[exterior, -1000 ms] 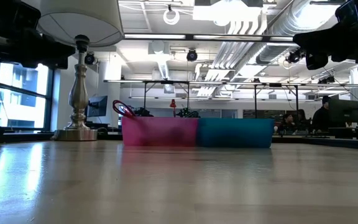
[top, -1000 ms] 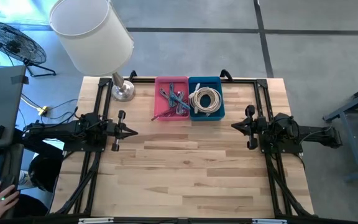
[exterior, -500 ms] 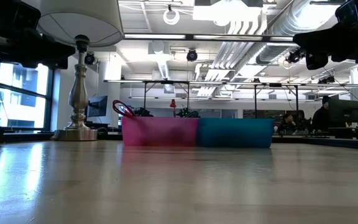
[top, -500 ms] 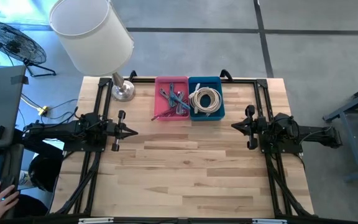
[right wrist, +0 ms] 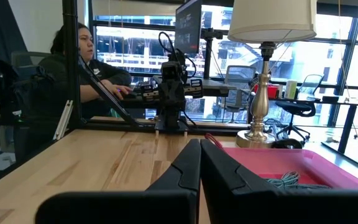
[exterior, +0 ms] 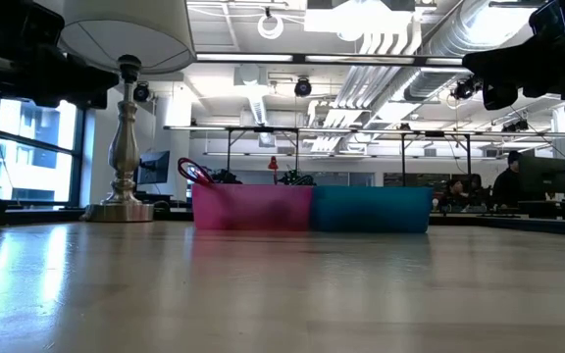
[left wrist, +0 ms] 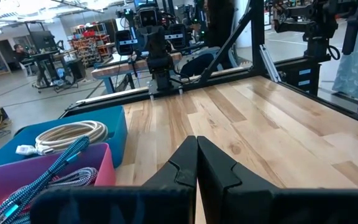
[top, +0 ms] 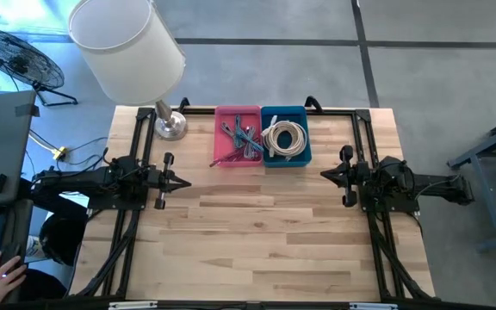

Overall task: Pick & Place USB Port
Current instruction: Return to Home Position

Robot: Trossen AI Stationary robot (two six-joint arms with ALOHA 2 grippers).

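Observation:
A pink bin [top: 238,136] holding several blue braided USB cables [left wrist: 39,177] stands at the table's far middle. Beside it, toward the right, a blue bin [top: 285,135] holds a coiled white cable [top: 284,138]. My left gripper [top: 186,182] hovers shut above the table's left side, pointing level toward the right. My right gripper [top: 323,175] hovers shut above the right side, pointing level toward the left. Both are well short of the bins, with nothing between their fingers.
A lamp with a white shade [top: 126,43] and a silver base [top: 170,127] stands at the far left corner. Black frame rails [top: 135,138] run along the table's sides. A person [right wrist: 82,62] sits beyond the left edge. Bare wood [top: 257,232] spans the middle and near side.

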